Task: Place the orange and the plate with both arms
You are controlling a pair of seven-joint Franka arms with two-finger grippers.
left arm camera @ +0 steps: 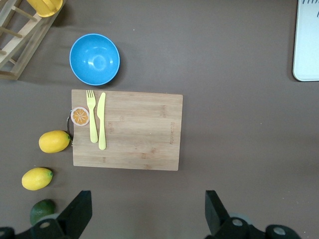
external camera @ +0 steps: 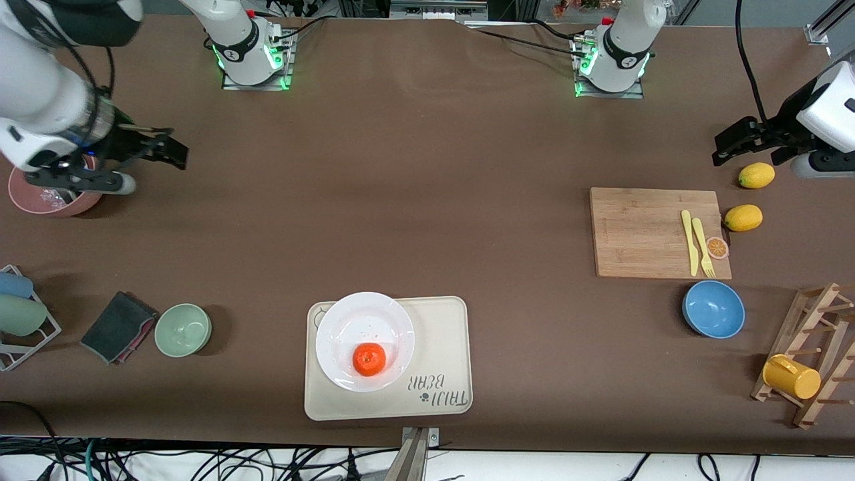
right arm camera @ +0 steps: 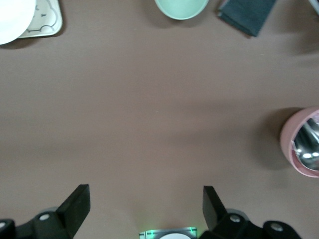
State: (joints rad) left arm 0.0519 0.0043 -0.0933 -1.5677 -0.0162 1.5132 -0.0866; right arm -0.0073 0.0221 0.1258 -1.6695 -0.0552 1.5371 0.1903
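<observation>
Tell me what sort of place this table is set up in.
Likely a robotics lab staged as a mock kitchen: two arm bases bolted to a brown table, loose cables along its edge, and kitchen props such as a bamboo cutting board, a white plate holding an orange, and lemons.

A brown table [external camera: 427, 167] under even light, with cables [external camera: 200, 461] tangled along its near edge.

This was a robotics lab staged as a kitchen; 2 arm bases [external camera: 250, 50] were bolted to metal plates on a brown table [external camera: 427, 167], glowing green; loose cables [external camera: 200, 461] hung off the table's edge; kitchen props lay about, a cutting board [external camera: 658, 232] under the left gripper [left arm camera: 148, 211] and a pink bowl [external camera: 47, 197] beside the right gripper [right arm camera: 146, 208].
</observation>
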